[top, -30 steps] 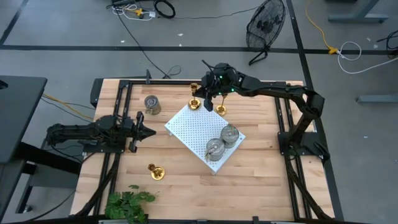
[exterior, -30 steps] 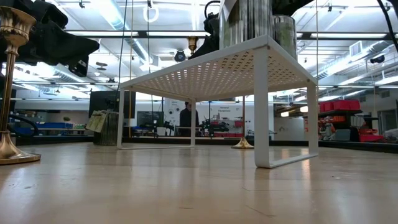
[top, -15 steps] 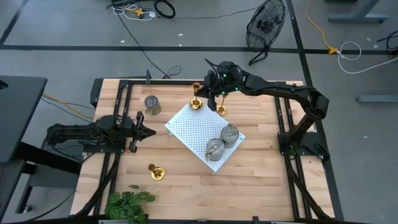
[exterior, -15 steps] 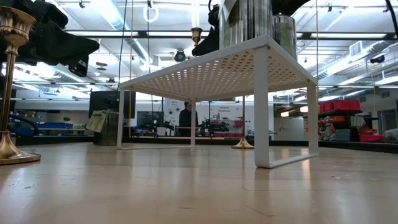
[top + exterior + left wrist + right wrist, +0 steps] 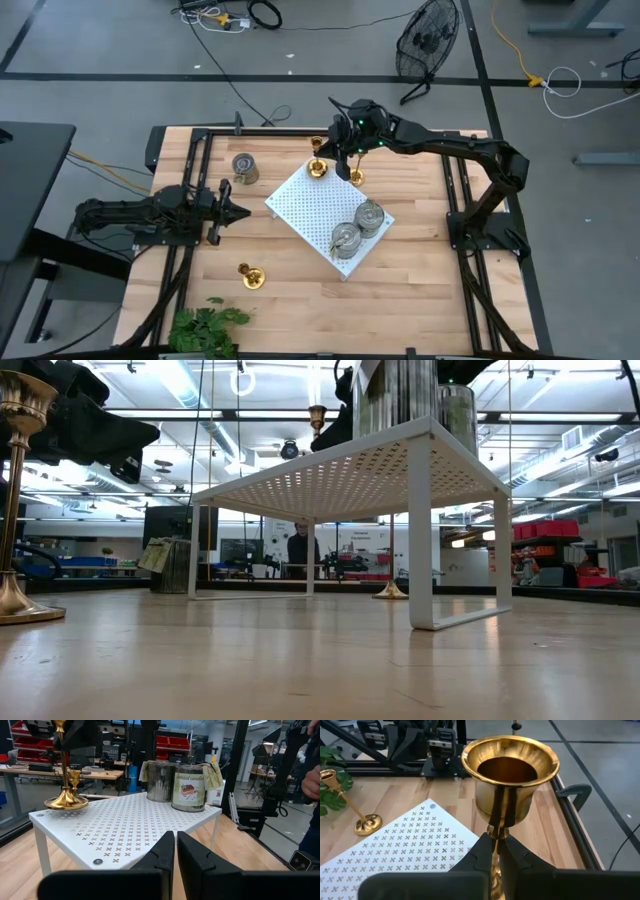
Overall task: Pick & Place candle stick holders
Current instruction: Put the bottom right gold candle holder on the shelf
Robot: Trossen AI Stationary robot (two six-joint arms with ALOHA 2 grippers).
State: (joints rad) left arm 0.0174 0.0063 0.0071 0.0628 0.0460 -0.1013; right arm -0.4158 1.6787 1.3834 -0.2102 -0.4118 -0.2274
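Right gripper (image 5: pixel 343 160) shifted slightly toward the white board's (image 5: pixel 312 212) far corner, fingers pinching a brass candle holder's (image 5: pixel 509 772) stem, another brass holder (image 5: pixel 317 166) on the table near that corner (two silver ones opposite), left gripper (image 5: pixel 240 211) pressed together, waiting beside the board.

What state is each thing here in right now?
Right gripper: shut on held brass holder.
Held brass holder: upright, base at board corner.
Left gripper: shut, empty.
Brass holder beside board: standing on table.
Brass holder by plant: standing on table.
Two silver holders: upright on board.
Third silver holder: upright on table.
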